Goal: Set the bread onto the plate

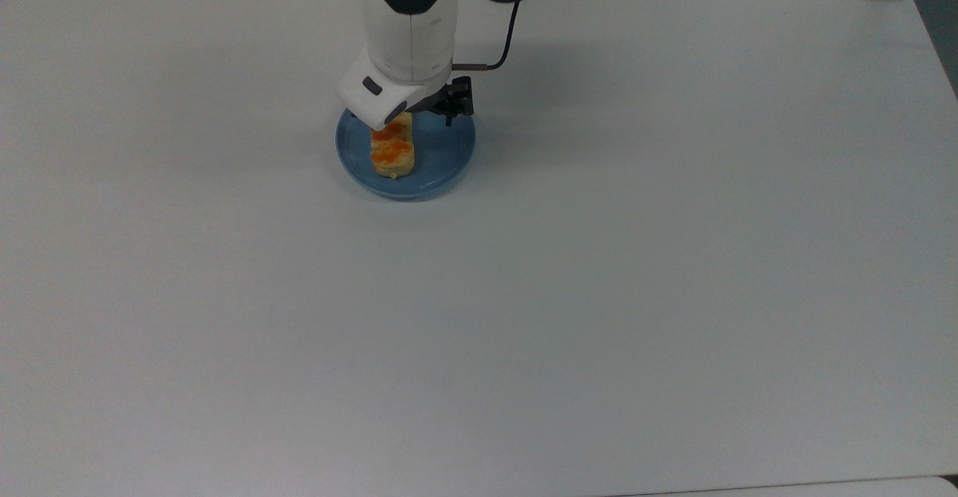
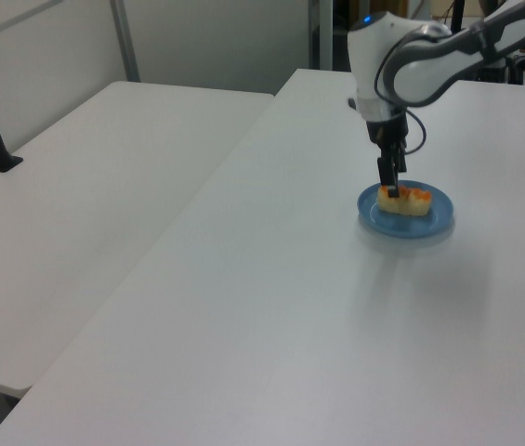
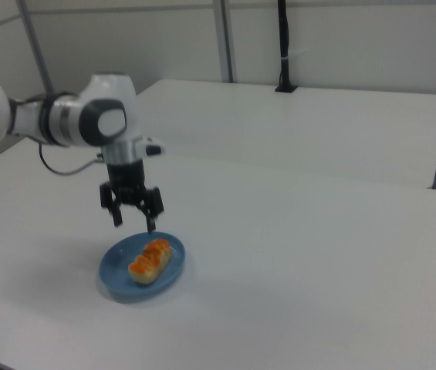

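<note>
White desk [image 1: 599, 295] bearing the scene, with a second white desk [image 3: 310, 123] behind it in the right view. The white arm [image 1: 409, 25], a blue light lit on its top joint in the top view, reaches down over the far side of the blue plate [image 1: 445, 154]. The plate lies flat on the desk, in the upper left of the top view. The bread [image 1: 392, 151] lies flat on the plate, glazed bumps up, toward the top view's left of the plate's centre. The pincer [image 3: 132, 219] hangs just above the plate's far rim with its fingers spread apart, holding nothing, clear of the bread in the right view. No legible writing or labels on any surface.
</note>
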You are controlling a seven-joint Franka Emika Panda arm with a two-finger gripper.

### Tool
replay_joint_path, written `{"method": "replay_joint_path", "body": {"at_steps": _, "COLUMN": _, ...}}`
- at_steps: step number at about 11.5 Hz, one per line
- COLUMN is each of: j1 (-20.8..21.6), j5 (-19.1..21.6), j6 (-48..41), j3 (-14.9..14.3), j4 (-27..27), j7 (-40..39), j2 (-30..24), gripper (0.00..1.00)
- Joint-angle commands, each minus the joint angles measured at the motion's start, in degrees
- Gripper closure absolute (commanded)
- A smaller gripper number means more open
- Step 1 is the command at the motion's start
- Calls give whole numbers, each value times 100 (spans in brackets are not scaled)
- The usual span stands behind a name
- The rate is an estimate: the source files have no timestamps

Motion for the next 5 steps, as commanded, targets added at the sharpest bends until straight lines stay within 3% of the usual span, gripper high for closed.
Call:
{"method": "replay_joint_path", "body": {"at_steps": 1, "j1": -655, "j5": -74, "j6": -1200, "j3": 827, "j4": 915, "j7": 364, "j2": -692, "gripper": 0}}
{"method": "replay_joint_path", "body": {"at_steps": 2, "j1": -797, "j5": -48, "j6": -1491, "j3": 1004, "j4": 1128, "j7": 442, "j2": -790, "gripper": 0}}
{"method": "replay_joint_path", "body": {"at_steps": 5, "j1": -921, "j5": -4, "j6": -1538, "j3": 1059, "j4": 1340, "j7": 689, "j2": -931, "gripper": 0}}
